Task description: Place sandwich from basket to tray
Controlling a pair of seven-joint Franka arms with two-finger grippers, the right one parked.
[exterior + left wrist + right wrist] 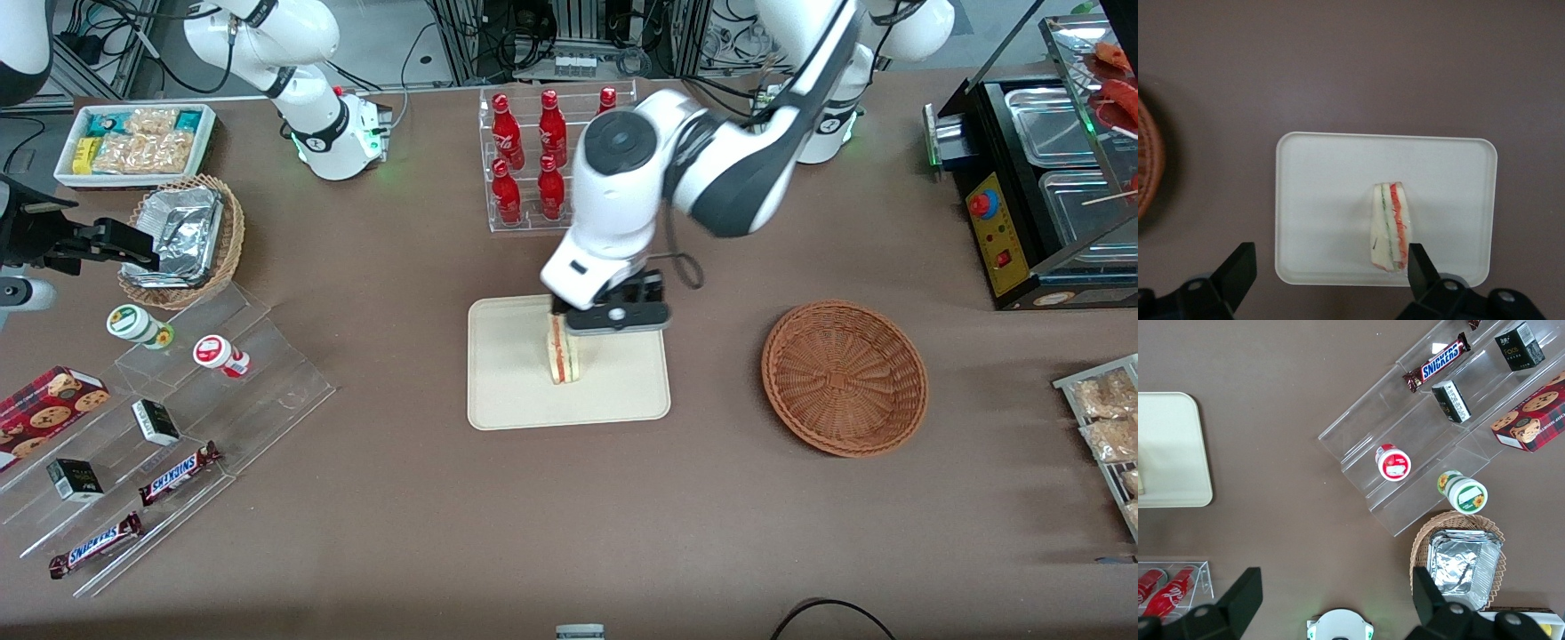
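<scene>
The sandwich (563, 351) (1390, 227), a white wedge with red and green layers, rests on the cream tray (516, 382) (1325, 193), near the tray's middle. My left gripper (615, 316) (1330, 263) hangs open above the tray's edge farther from the front camera, fingers spread wide with nothing between them. One fingertip (1418, 261) shows close beside the sandwich's end, and the wedge lies free of both fingers. The reddish-brown wicker basket (845, 378) (1147, 167) sits empty beside the tray, toward the working arm's end of the table.
A clear rack of red bottles (542, 160) stands just farther from the front camera than the tray. Toward the parked arm's end are a foil-filled wicker basket (182, 240), a white snack bin (133, 142) and acrylic steps with snacks (178, 418). A food warmer (1040, 178) stands at the working arm's end.
</scene>
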